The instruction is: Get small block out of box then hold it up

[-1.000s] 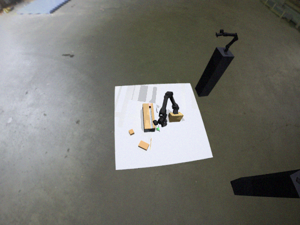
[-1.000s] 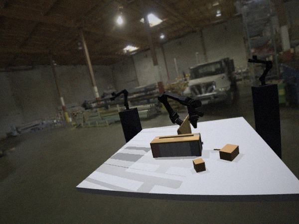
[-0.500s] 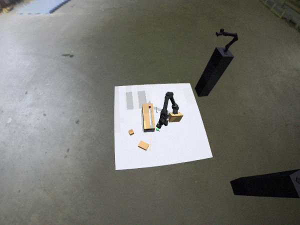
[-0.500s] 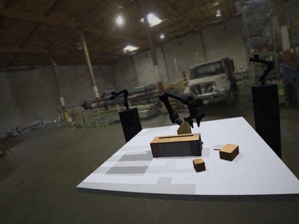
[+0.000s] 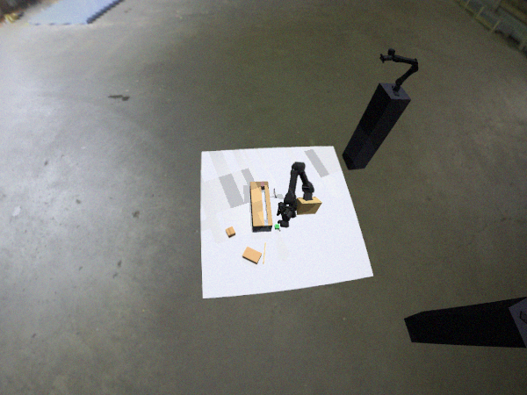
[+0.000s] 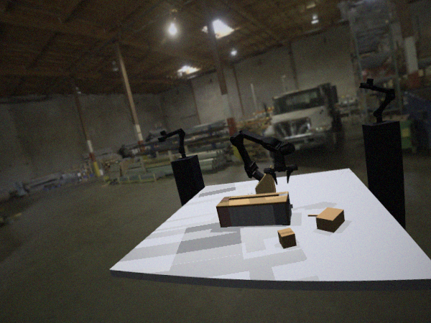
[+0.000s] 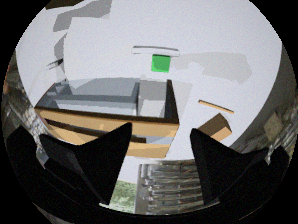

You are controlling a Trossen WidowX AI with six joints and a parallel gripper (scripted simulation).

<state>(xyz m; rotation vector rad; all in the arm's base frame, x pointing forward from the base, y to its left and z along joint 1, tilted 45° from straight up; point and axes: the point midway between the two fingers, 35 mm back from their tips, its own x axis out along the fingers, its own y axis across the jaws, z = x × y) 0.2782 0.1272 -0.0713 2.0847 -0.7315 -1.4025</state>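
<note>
A small green block [image 5: 277, 226] [image 7: 160, 63] lies on the table outside the box, near one end of its clear front, beside a low pale bar [image 7: 156, 50]. The long wooden box [image 5: 257, 204] [image 6: 253, 214] [image 7: 155, 129] stands upright, with a slot in its top; no block can be made out inside. My gripper [image 5: 281, 217] [image 6: 282, 182] [image 7: 162, 130] is open and empty. It points down above the table on the clear-front side of the box, not touching the block. The block is hidden in the exterior view.
A small wooden cube [image 5: 230, 232] [image 6: 286, 237] is behind the box. A larger wooden block [image 5: 252, 254] [image 6: 330, 219] [image 7: 215, 129] and a thin stick [image 5: 264, 253] [image 6: 312, 215] [image 7: 216, 106] lie beyond the box's end. A small thin fixture [image 5: 275, 193] stands near the front's other end.
</note>
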